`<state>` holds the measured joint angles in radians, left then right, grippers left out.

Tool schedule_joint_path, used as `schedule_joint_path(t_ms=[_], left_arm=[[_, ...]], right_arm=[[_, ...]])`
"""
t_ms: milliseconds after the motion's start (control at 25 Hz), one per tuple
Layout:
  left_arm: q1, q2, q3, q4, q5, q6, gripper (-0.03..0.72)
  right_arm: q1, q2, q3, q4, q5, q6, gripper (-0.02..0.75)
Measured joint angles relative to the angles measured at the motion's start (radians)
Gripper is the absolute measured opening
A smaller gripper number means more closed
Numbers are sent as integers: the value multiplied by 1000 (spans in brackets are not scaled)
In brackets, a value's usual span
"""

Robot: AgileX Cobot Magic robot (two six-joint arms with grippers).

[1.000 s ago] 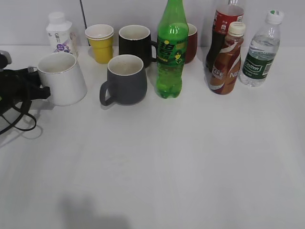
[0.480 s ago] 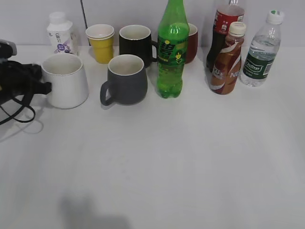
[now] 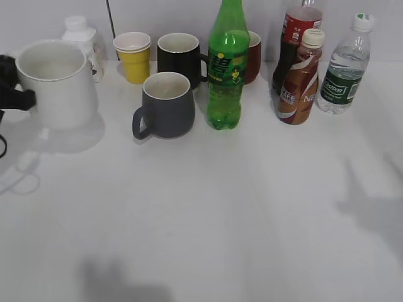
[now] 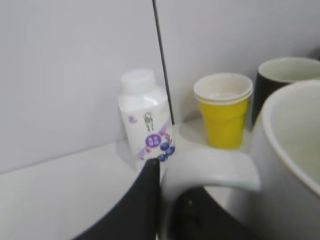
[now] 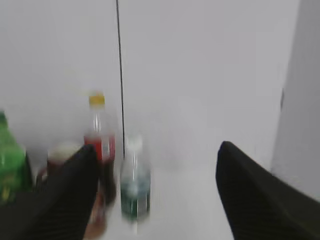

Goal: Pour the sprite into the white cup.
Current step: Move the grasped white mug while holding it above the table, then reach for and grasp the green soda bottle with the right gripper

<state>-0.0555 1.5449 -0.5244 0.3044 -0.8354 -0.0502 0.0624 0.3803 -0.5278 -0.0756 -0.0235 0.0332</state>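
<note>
**White cup lifted off the table; sprite untouched**

The white table (image 3: 208,214) carries everything. The sprite (image 3: 226,69), a tall green bottle with a green and yellow label whose print is not readable here, stands upright near the middle of the back row, at about 12 o'clock from the table centre. At 2 o'clock stand a red-labelled dark cola bottle (image 3: 297,31), a brown coffee bottle (image 3: 299,82) lettered "CAFE", and a clear water bottle (image 3: 343,69) with a dark green label whose word is too small to read.

The white cup (image 3: 56,85) is at 10 o'clock, hanging clear of the table with its shadow below; half a second ago it sat lower on the surface, and it now partly covers the small white bottle (image 3: 82,38) with a purple label. The left pincer (image 3: 12,94) grips it by the handle; the left wrist view shows a dark finger (image 4: 142,200) pressed against the handle.

The grey mug (image 3: 165,106), black mug (image 3: 179,58) and yellow paper cup (image 3: 133,56) are unchanged.

The right pincer (image 5: 155,195) shows in its wrist view with fingers spread wide, holding nothing, blurred. Its shadow has appeared at 4 o'clock on the table.
</note>
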Motion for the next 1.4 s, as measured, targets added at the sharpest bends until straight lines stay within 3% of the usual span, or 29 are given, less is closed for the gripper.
schedule_joint_path(t_ms=[120, 280, 560, 800, 1000, 1400], left_arm=[[0, -67, 29, 6, 0, 0, 43], [0, -132, 39, 8, 18, 0, 43], [0, -181, 39, 13, 56, 0, 43], [0, -183, 39, 52, 59, 0, 43], [0, -219, 39, 63, 64, 0, 43], [-57, -290, 39, 136, 172, 0, 43]], right_arm=[[32, 124, 0, -52, -212, 5, 507], [145, 256, -18, -247, -402, 152, 503], [339, 615, -16, -314, -409, 239, 517], [357, 1020, -9, -317, -661, 241, 629], [358, 1257, -37, -282, -861, 241, 645], [358, 1496, -261, -278, -875, 267, 649]])
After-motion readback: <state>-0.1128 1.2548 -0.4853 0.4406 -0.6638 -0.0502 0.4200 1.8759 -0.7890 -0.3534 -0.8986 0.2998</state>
